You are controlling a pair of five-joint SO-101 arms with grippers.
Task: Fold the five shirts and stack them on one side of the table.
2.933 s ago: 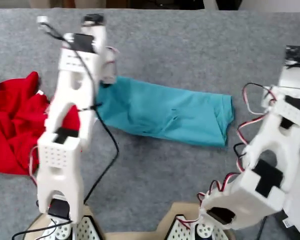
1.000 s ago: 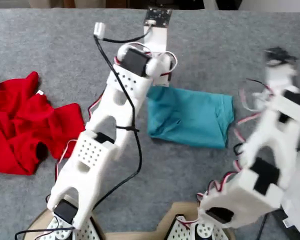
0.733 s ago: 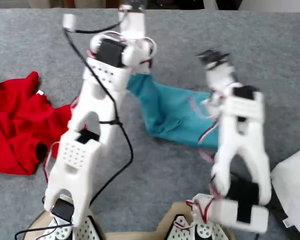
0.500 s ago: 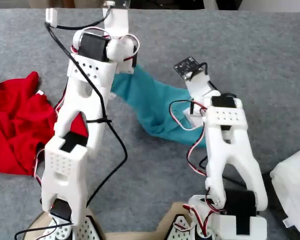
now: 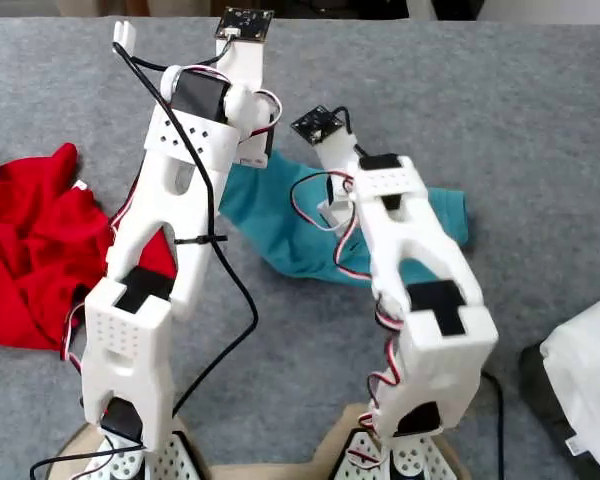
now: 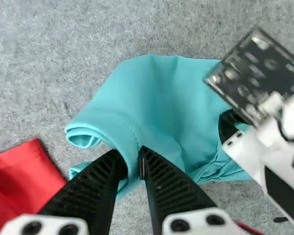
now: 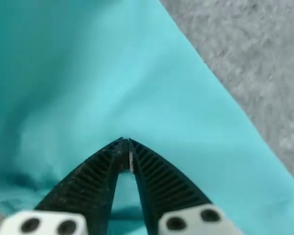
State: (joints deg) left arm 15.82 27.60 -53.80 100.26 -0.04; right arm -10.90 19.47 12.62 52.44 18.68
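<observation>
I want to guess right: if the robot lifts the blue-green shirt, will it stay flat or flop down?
Probably floppy: the teal shirt lies rumpled and doubled over itself. Likely light too: the left gripper pinches just its hem between thin jaws.

The left arm [image 5: 145, 330] and right arm [image 5: 410, 235] were white plastic with black motor blocks [image 5: 200, 95]. Red, white and black wires [image 5: 252, 312] ran along both.
</observation>
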